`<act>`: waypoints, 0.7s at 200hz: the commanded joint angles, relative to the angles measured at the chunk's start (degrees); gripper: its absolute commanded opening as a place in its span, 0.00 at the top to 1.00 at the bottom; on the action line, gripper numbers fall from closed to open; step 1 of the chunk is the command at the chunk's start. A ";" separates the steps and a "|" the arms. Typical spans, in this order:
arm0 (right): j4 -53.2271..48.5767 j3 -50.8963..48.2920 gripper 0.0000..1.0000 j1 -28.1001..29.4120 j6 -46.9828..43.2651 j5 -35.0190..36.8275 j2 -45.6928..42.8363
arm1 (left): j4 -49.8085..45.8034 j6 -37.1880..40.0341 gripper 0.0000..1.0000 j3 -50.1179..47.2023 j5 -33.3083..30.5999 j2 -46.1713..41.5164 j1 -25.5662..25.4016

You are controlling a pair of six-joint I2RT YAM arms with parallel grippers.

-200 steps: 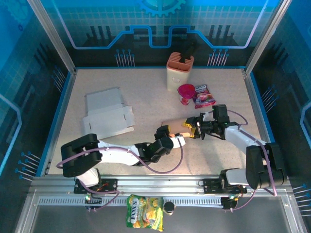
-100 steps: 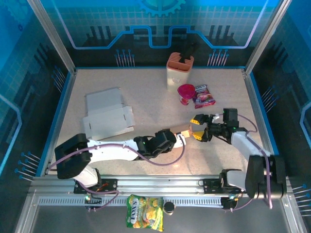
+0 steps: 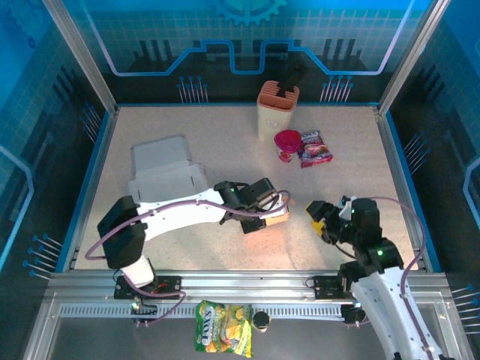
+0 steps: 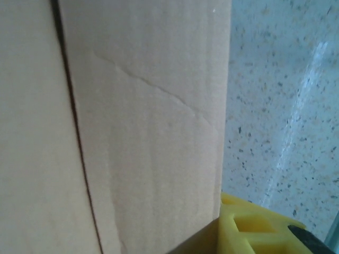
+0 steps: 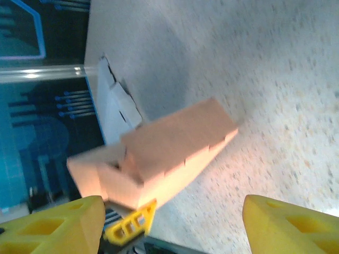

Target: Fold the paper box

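Tan paper box point(image 5: 164, 153), speckled beige table point(image 3: 225, 142), white flat cardboard point(image 3: 161, 180), magenta cup point(image 3: 286, 141), yellow right claw fingers point(image 5: 288, 225).

1. I am reading what looks like "FOX'S" in white letters on the yellow-green sweets bag point(image 3: 223, 337) lying on the metal frame point(image 3: 300, 309) at the near edge; the first letter is blurring.
2. I am seeing print on the pink packet point(image 3: 315, 148) on the worktop point(image 3: 225, 142), but it is coming out too small to read.
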 commanded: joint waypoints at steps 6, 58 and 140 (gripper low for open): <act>0.30 -4.67 0.30 9.79 10.64 12.94 -4.33 | -8.73 -2.09 0.65 3.49 2.86 3.68 0.57; 16.39 -6.03 0.28 22.46 16.25 18.71 8.00 | -5.71 -2.76 0.56 2.97 2.76 3.99 1.13; 26.19 -2.76 0.25 28.10 18.19 23.85 18.15 | -0.70 -2.77 0.52 -0.97 3.20 0.00 2.08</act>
